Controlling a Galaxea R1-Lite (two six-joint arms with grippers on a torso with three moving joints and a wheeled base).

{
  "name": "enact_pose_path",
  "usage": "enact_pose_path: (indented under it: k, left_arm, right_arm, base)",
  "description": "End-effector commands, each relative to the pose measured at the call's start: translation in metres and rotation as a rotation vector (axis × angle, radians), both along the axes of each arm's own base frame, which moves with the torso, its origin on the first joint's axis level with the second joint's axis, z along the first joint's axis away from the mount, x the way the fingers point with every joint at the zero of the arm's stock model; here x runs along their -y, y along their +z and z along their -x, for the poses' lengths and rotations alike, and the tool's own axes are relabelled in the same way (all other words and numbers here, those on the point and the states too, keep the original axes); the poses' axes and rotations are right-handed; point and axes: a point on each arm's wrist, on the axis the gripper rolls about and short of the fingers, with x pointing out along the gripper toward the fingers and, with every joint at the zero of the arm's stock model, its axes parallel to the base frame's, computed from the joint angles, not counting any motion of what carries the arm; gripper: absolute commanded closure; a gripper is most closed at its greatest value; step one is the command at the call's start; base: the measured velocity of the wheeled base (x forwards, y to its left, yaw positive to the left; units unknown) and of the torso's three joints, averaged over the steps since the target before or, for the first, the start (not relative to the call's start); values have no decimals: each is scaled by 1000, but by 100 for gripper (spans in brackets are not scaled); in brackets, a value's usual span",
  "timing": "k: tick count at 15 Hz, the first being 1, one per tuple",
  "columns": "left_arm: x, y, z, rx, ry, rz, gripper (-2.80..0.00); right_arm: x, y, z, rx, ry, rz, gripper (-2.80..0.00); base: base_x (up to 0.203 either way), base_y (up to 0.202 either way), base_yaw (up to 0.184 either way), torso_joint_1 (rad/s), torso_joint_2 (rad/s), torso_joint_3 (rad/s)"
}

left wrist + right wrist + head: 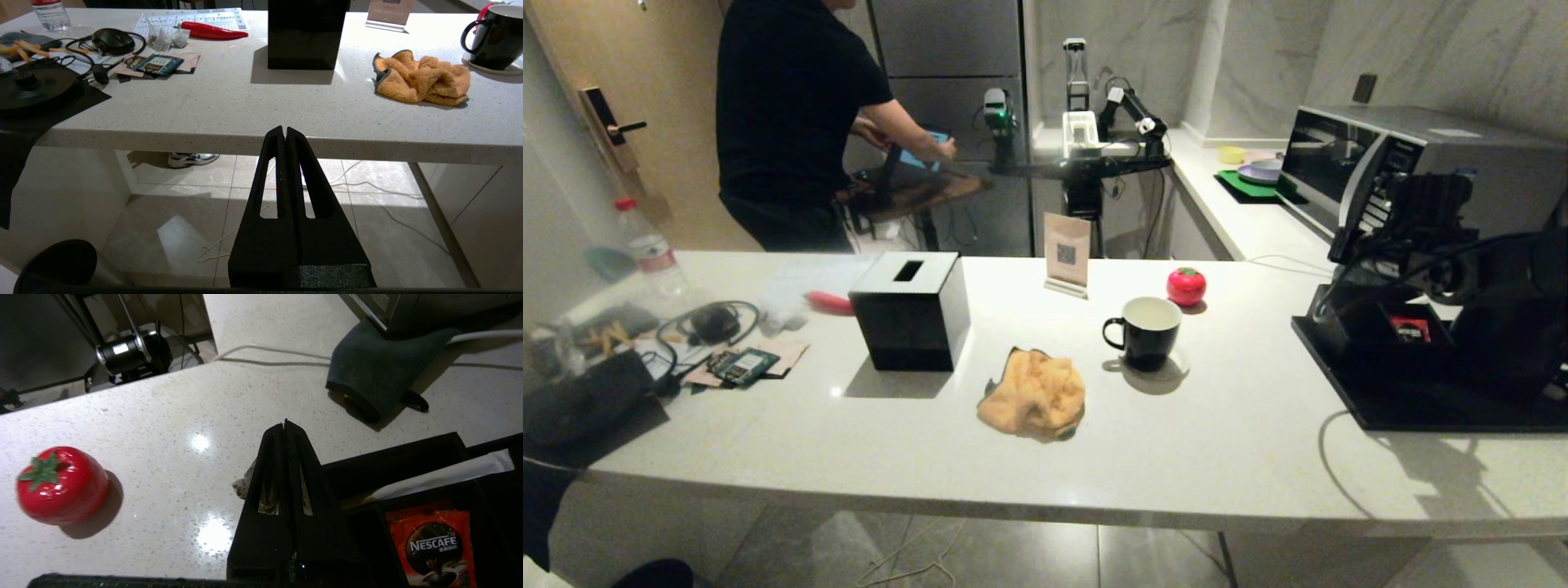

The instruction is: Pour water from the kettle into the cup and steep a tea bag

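Your right gripper (284, 425), jaws clamped on a tea bag (245, 484) (partly hidden), hangs over the counter (171, 416) beside the compartment box (392, 465).

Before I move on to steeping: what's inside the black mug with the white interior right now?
The black ceramic mug stands upright on a pale coaster; the head view shows only its white inner wall near the rim. No tea bag or string shows. The bottom and any water level are hidden by the near wall.

The word NESCAFE stands in white letters on a red coffee sachet (432, 545) lying in a black tray (392, 465). A small standing card (1067, 255) on the counter (1225, 425) carries a QR code; its other print cannot be read.
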Motion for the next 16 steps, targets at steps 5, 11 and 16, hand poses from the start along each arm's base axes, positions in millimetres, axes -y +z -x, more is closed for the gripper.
enact_pose_path:
  k: [5,11,16]
  left_arm:
    - [0,0,0,-1,0,0,0]
    - [0,0,0,-1,0,0,0]
    - [0,0,0,-1,0,0,0]
  right_arm:
    - [-12,42,24,81,21,6,0]
    - [-37,80,53,155,81,6,0]
    - [-77,105,81,209,186,-4,0]
  base:
    - [0,0,0,0,0,0]
    - [0,0,0,0,0,0]
    - [0,0,0,0,0,0]
